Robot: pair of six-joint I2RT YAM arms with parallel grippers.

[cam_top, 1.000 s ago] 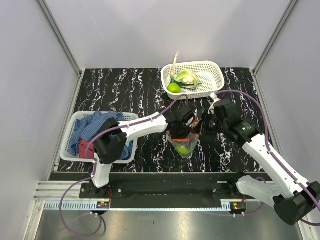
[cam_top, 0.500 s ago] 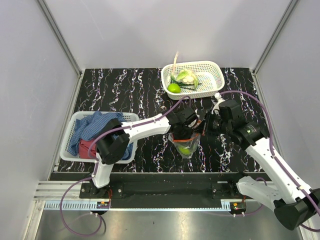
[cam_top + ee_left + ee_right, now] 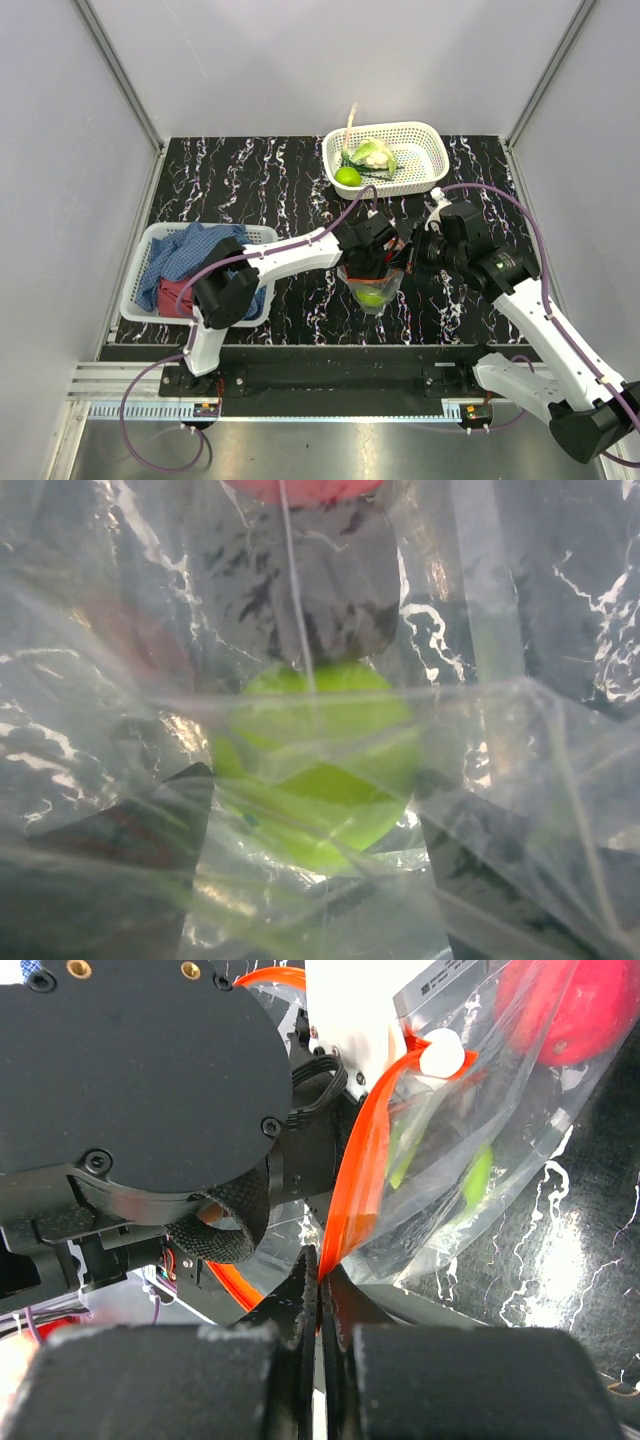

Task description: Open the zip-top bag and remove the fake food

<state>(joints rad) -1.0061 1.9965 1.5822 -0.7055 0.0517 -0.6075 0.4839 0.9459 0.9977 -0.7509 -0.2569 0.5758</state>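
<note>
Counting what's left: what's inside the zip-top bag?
Inside the zip-top bag: one lime-green fruit and a red piece. Crinkles and glare hide the bottom, so more items cannot be ruled out.

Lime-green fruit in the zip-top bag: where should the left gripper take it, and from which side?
Across its widest middle, from above through the mouth of the zip-top bag. The lime-green fruit is a ball low inside, centred between the left gripper's spread fingers; the right gripper pinches the zip strip. Film seems to lie across it, so a clean pinch is uncertain.
</note>
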